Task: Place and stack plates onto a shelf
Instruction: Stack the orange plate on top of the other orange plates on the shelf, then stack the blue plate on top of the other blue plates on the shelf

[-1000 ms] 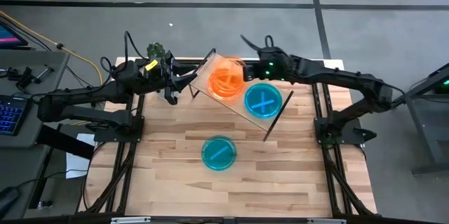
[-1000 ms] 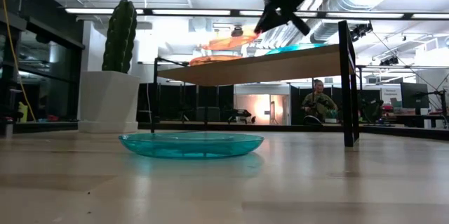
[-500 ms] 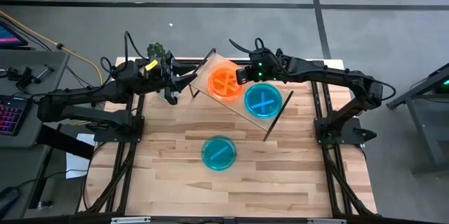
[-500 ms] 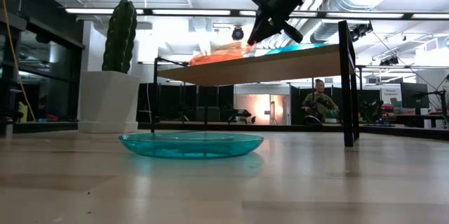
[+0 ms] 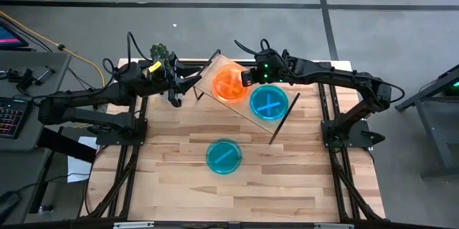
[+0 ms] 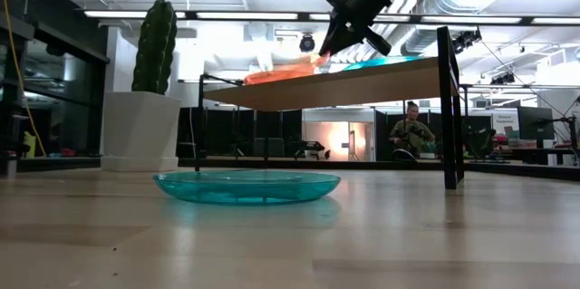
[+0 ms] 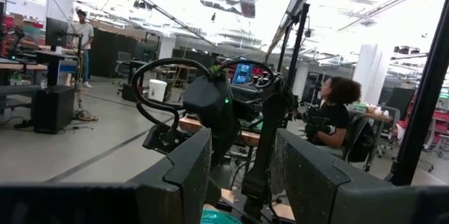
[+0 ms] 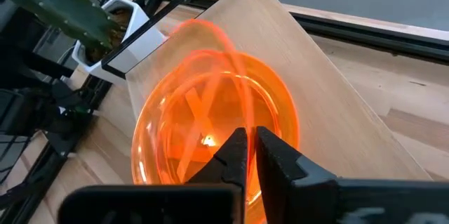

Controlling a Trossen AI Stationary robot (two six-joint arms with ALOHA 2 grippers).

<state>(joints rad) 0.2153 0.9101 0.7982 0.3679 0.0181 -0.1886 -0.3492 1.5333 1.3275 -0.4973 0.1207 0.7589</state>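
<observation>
Two arms are showing over the bench [image 5: 287,179], and only one is engaged with a plate. Working left to right in the high view: the left gripper [image 5: 174,78] is hanging at the bench's far left corner, just beside the shelf's left end and apart from every plate; its wrist view is showing the fingers [image 7: 184,170] parted with nothing between them.

The shelf [image 5: 228,66] is lying skewed, its long axis running from far-left down toward near-right. The orange stack [image 5: 231,85] is sitting on its left half, and the top orange plate [image 8: 210,122] appears tilted in the low view, one edge raised. The right gripper [image 5: 249,77] is poised at that stack's right rim, its fingers [image 8: 235,155] nearly closed on the rim of the top orange plate; whether it is gripping or just letting go cannot be told for certain.

The blue stack [image 5: 269,103] is resting just right of the orange one, on the shelf's nearer half. One lone teal plate [image 5: 224,156] is lying on the bench, near and left of the right gripper, well apart from both arms.

Judgement: the lone plate is lying nearly midway, marginally closer to the left arm's reach.
</observation>
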